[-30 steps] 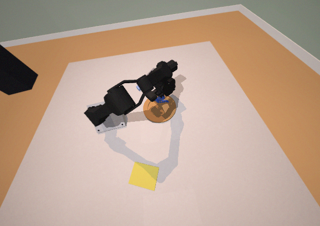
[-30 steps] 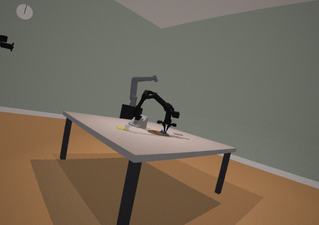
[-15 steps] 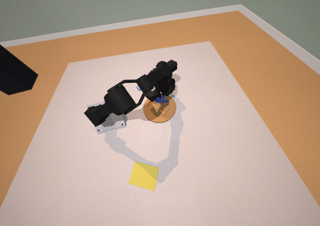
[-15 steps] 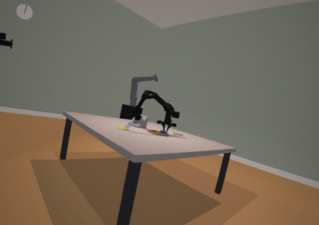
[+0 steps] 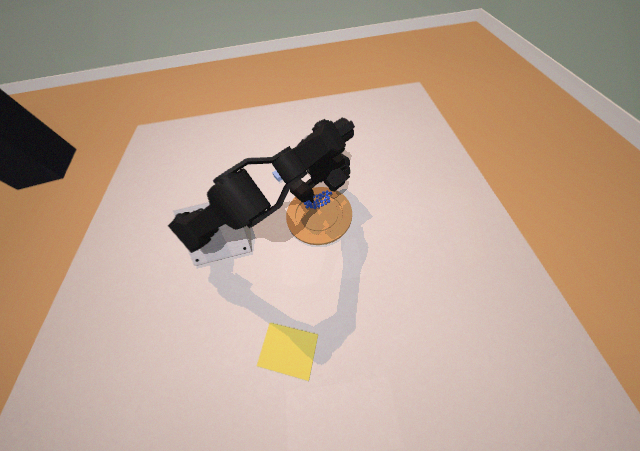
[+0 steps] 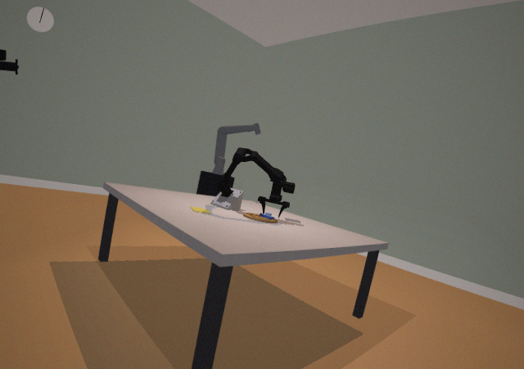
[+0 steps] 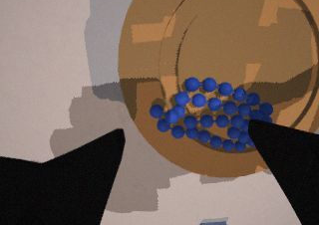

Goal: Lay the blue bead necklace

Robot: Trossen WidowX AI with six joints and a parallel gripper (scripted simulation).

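Note:
The round wooden bead board (image 5: 320, 235) (image 6: 250, 216) (image 7: 137, 61) lies flat on the table, with a ring groove in its top. The blue bead necklace (image 5: 317, 199) (image 7: 206, 120) lies bunched in several close rows near one edge of the board. Some beads lie across the groove and a few outside it; most of the ring has no beads in it. My gripper (image 6: 271, 215) (image 7: 187, 130) is wide open just above the board's edge, with nothing held. In the wrist view the left fingertip is beyond the board's edge, and the right one hides some beads at the bunch's right end.
A yellow square (image 5: 287, 352) (image 6: 200, 209) lies on the table apart from the board. A small light-blue thing (image 5: 277, 176) shows beside the arm. The arm's pale base (image 5: 222, 252) stands left of the board in the top view.

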